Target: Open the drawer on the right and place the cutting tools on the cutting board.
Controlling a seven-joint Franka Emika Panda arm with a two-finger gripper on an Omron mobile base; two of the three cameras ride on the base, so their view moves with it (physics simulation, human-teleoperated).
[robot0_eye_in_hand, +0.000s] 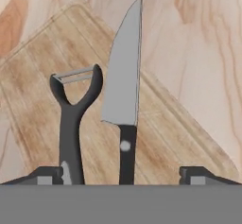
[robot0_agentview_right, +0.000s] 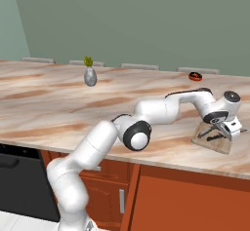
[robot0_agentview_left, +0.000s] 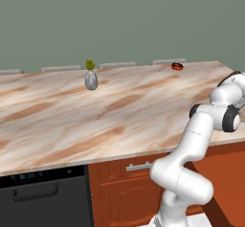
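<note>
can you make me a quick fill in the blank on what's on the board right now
1. The knife and the peeler both lie on the ____ board.
2. The knife's blade tip reaches past the board's edge, over the ____.
3. The gripper above them has its jaws ____.

Missing words: cutting; countertop; open

Glossy white rounded arm (robot0_agentview_right: pixel 97 147), dark joint caps, seemingly grey-tipped jaws.
</note>
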